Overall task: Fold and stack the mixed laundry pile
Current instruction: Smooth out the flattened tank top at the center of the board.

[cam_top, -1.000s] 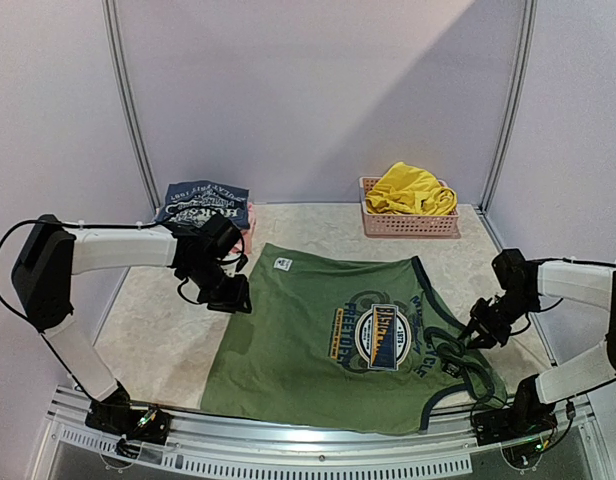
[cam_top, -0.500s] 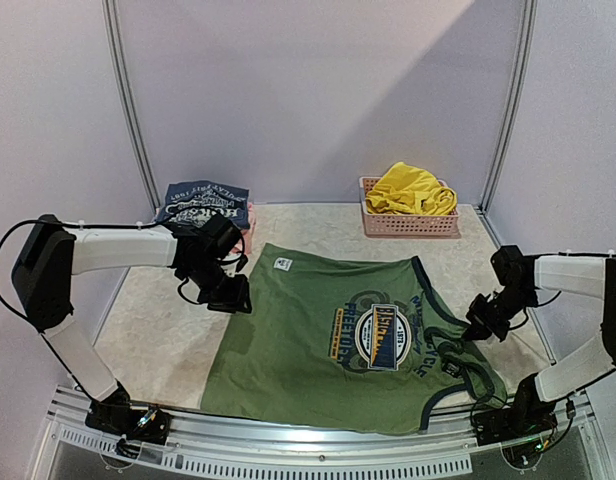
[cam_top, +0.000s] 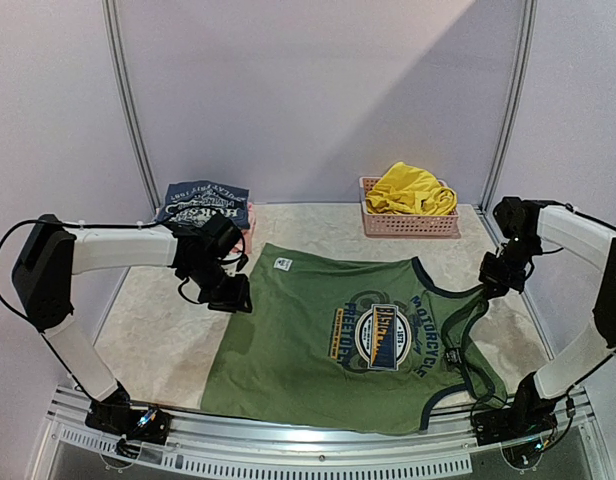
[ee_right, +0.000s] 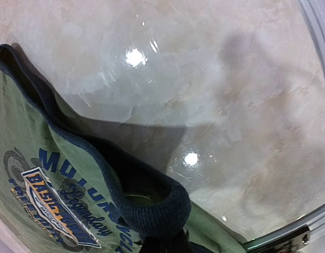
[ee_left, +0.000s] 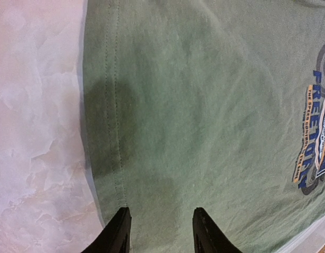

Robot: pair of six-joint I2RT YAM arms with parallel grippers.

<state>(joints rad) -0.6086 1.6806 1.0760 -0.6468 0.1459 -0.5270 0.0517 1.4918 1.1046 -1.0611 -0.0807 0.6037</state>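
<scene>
- The olive-green shirt [cam_top: 338, 350] is lying flat on the counter [cam_top: 158, 330], long axis running left to right
- Its dark-trimmed strap [ee_right: 152, 208] is being pinched in the closed right claw [cam_top: 491, 272]
- The left claw [cam_top: 233, 298] is being held with jaws apart over the opposite hem [ee_left: 112, 105]

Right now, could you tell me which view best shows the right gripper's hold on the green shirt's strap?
The right wrist view: up close, the dark-trimmed strap bunches at the shut right gripper. The top view shows that hold small and distant. The left wrist view shows only the hem and logo of the green shirt.
</scene>
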